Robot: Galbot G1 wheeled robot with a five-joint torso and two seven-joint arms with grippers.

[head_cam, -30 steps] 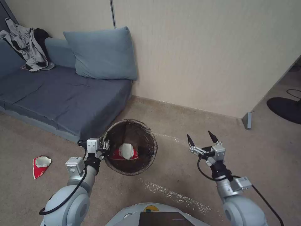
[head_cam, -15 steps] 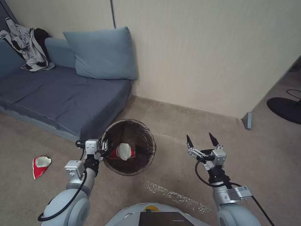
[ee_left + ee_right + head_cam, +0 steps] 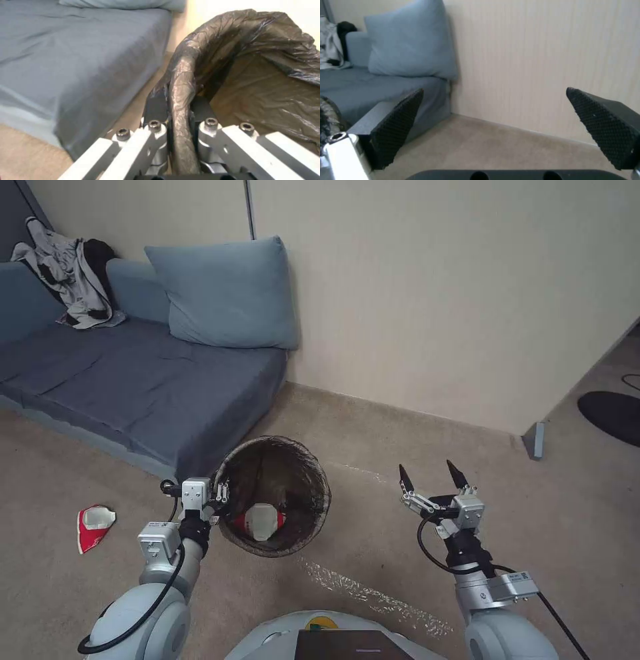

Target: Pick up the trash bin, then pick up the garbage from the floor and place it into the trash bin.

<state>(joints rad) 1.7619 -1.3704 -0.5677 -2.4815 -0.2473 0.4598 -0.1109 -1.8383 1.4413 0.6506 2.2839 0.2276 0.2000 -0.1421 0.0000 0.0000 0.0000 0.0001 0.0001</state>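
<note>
The trash bin point(image 3: 293, 460), round with a dark brown liner over its rim, hangs tilted in front of me in the head view. My left gripper point(image 3: 221, 492) is shut on the bin's left rim; the left wrist view shows both fingers point(image 3: 156, 110) pinching the bagged rim point(image 3: 181, 82). Inside the bin lies a crushed red-and-white paper cup point(image 3: 261, 519). Another crushed red-and-white cup point(image 3: 93, 525), a piece of the garbage, lies on the carpet at the left. My right gripper point(image 3: 429, 478) is held open in the air to the right of the bin, with nothing between its pads point(image 3: 398, 120).
A blue sofa point(image 3: 120, 380) with a cushion point(image 3: 227, 293) and a heap of clothes point(image 3: 70, 280) stands at the left, against the beige wall point(image 3: 433, 293). The wall ends at a corner point(image 3: 535, 439) on the right. A dark round base point(image 3: 613, 413) sits beyond it. Carpet lies open ahead.
The whole picture has shifted a little to the right, so the camera has turned. The bin has tilted slightly in my left gripper and the cup inside has slid lower. My right gripper stays open.
</note>
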